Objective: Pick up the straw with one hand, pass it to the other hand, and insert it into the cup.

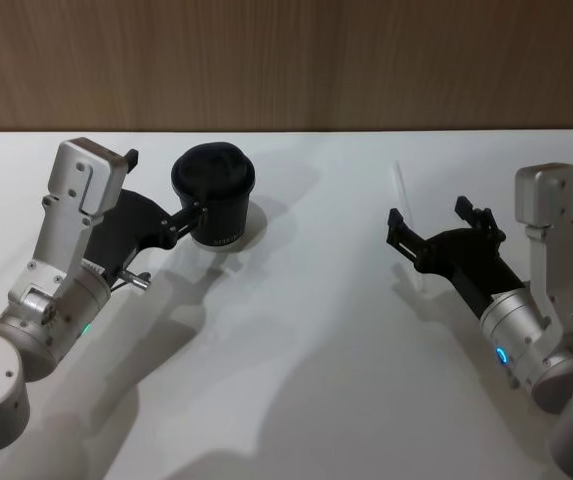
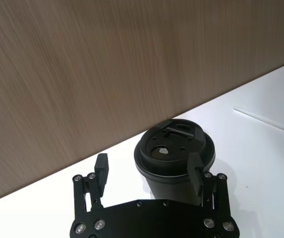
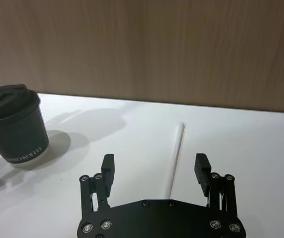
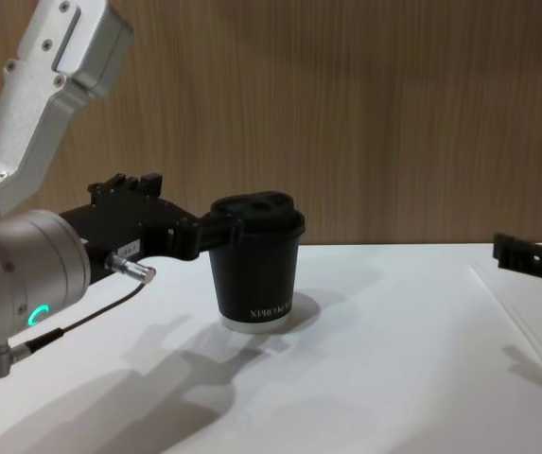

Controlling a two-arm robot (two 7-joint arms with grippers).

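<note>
The black lidded cup [image 1: 214, 182] stands at the back left of the white table [image 1: 306, 330]. My left gripper [image 1: 162, 188] is open beside it, and the cup [image 2: 174, 151] sits just beyond the fingers, close against one fingertip [image 2: 195, 171]. The thin white straw [image 1: 402, 190] lies flat on the table at the right. My right gripper [image 1: 428, 213] hovers open just above it, and the straw [image 3: 175, 158] runs between its fingers. From the chest, the cup [image 4: 254, 265] is at the centre, with the left gripper [image 4: 171, 208] at its lid level and the straw [image 4: 516, 322] at the right.
A wood-panelled wall [image 1: 286, 60] runs along the table's far edge. A thin black cable with a silver plug [image 4: 133, 271] hangs from the left arm. The cup [image 3: 15, 124] stands well away from the right gripper [image 3: 154, 165].
</note>
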